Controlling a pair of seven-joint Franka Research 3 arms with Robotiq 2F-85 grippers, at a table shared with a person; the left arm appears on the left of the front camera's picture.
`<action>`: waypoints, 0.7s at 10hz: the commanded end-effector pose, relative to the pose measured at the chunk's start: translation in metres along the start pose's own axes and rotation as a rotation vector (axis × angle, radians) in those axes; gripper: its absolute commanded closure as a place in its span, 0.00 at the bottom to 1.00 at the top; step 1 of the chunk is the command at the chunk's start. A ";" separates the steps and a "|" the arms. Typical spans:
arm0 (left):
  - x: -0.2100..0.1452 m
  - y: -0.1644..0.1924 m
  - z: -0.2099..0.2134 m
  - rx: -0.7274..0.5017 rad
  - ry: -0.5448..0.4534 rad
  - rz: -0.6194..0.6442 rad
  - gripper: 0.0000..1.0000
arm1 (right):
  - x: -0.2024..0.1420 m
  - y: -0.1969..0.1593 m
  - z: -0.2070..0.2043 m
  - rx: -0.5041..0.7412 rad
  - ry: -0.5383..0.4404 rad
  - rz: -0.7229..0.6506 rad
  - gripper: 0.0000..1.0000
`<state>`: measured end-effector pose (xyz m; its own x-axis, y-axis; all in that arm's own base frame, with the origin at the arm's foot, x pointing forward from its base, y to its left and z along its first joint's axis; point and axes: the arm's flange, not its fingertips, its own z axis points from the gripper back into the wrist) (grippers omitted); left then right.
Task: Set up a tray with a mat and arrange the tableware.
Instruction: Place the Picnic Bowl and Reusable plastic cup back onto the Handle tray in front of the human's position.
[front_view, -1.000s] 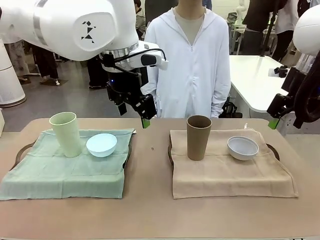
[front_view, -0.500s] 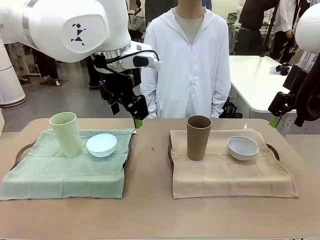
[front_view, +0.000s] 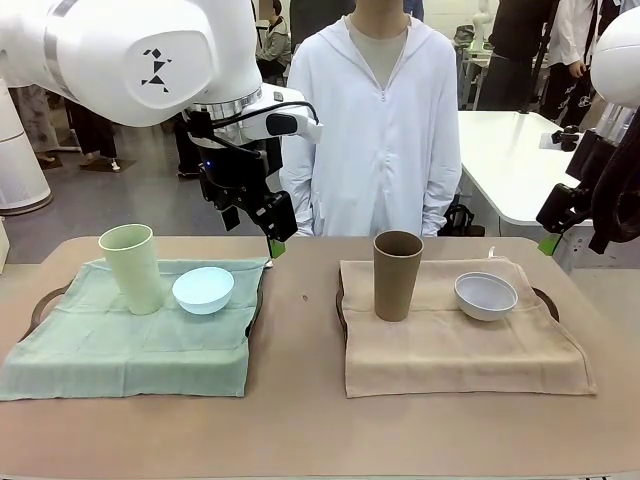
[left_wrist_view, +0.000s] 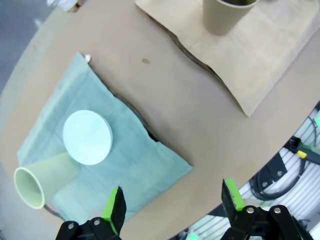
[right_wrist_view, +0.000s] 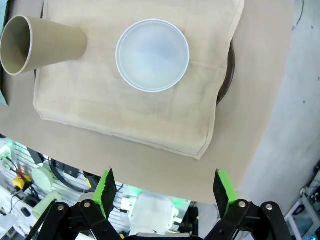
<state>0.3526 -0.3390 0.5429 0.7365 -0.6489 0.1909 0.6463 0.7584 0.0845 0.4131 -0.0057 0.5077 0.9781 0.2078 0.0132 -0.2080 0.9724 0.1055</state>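
Below both arms' wide-spread, empty fingers (left_wrist_view: 116, 210) sit the light blue bowl (left_wrist_view: 87, 137) and white bowl (right_wrist_view: 152, 55).

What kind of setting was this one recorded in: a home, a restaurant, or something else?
Most likely a robotics lab or demo hall, not a home. Two white arms work at a tan table, a person stands opposite, and more people and a white table show behind.

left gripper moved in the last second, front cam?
Yes. The left gripper has shifted toward picture left, judged against the pale green cup, and now hangs empty above the table's far edge.
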 end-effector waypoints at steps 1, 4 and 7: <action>-0.005 0.000 -0.002 0.027 -0.021 0.007 0.00 | -0.002 0.001 -0.002 -0.001 -0.001 0.000 0.00; -0.014 0.035 0.014 -0.055 0.035 0.033 0.00 | -0.010 -0.011 0.006 -0.007 -0.014 -0.041 0.00; -0.089 0.149 0.036 -0.235 0.145 -0.033 0.00 | -0.034 -0.032 0.009 -0.013 -0.006 -0.092 0.00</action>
<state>0.3819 -0.1996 0.5684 0.7314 -0.6770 0.0826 0.6820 0.7245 -0.1004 0.3981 -0.0419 0.5141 0.9905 0.1368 0.0171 -0.1378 0.9838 0.1150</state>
